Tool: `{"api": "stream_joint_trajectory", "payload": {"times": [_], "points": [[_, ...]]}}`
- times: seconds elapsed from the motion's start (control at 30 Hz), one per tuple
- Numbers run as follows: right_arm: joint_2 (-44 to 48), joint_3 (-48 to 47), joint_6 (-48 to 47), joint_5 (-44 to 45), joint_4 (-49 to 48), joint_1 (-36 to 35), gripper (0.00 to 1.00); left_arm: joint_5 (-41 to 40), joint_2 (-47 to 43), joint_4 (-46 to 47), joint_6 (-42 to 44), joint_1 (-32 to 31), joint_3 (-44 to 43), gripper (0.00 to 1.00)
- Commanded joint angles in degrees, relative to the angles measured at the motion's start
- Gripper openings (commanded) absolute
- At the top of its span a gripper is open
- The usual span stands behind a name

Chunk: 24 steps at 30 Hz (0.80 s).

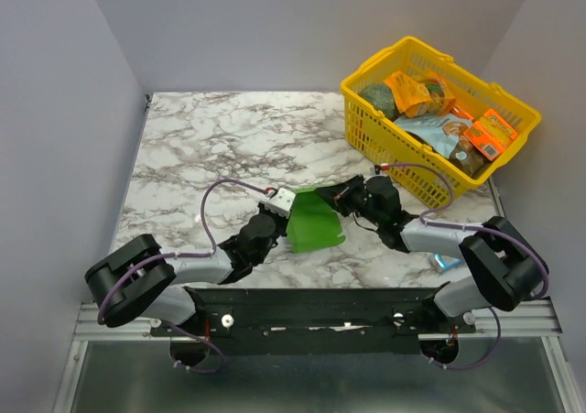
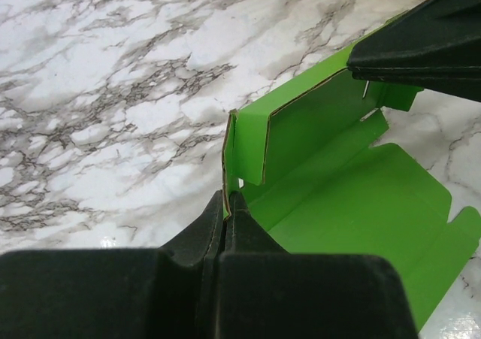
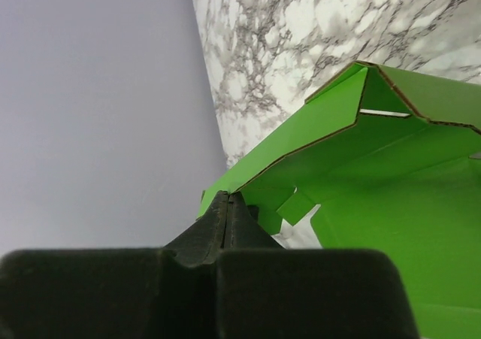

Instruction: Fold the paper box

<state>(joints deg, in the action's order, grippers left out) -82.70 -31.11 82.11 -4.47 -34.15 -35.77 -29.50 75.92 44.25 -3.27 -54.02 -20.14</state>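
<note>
The paper box [image 1: 313, 221] is a bright green creased cut-out, partly raised off the marble table between my two arms. My left gripper [image 1: 279, 213] is shut on its left side flap, and in the left wrist view the thin card edge runs between the closed jaws [image 2: 228, 204]. One long panel of the box [image 2: 353, 196] stands up. My right gripper [image 1: 341, 196] is shut on that panel's far upper edge [image 2: 361, 67]. From the right wrist view, the closed jaws [image 3: 228, 198] meet the green card [image 3: 391, 196] at its folded edge.
A yellow plastic basket [image 1: 385, 143] full of snack packs stands at the back right, close behind my right gripper. A blue-and-white pack [image 1: 447, 263] lies by the right arm near the table's front edge. Grey walls enclose the marble table [image 1: 211, 138].
</note>
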Motion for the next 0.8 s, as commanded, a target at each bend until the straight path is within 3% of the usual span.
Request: {"api": "stream_joint_trajectory", "payload": {"times": [0.0, 0.1, 0.13, 0.2, 0.33, 0.43, 0.6, 0.77], "points": [[-2.6, 4.3, -6.2, 3.8, -11.2, -0.1, 0.01, -0.8, 4.2, 4.0, -2.9, -0.4, -1.7, 0.00], [-4.7, 6.8, -8.3, 3.9, -18.9, -0.1, 0.01, -0.9, 6.9, 4.4, -3.1, -0.4, -3.1, 0.13], [-6.0, 7.4, -8.5, 3.9, -20.5, -0.2, 0.01, -1.2, 7.8, 4.4, -3.1, -0.4, -3.5, 0.31], [-7.2, 8.6, -9.5, 3.9, -25.8, -0.1, 0.00, -1.2, 8.2, 4.2, -3.5, -0.3, -4.1, 0.41], [-9.8, 9.8, -9.8, 3.2, -31.6, -0.1, 0.01, -0.8, 5.6, 1.9, -5.1, -0.1, -3.3, 0.71], [-9.9, 10.3, -11.2, 3.2, -32.9, -0.1, 0.00, 1.0, 1.3, -2.1, -6.6, 0.0, -1.9, 0.80], [-8.5, 11.3, -14.2, 3.3, -34.6, -0.1, 0.00, 4.6, -8.0, -11.2, -12.5, 0.2, 0.4, 0.82], [-6.1, 10.8, -14.2, 3.1, -29.8, 0.0, 0.00, 11.0, -17.7, -16.1, -13.9, 4.2, 2.1, 0.89]]}}
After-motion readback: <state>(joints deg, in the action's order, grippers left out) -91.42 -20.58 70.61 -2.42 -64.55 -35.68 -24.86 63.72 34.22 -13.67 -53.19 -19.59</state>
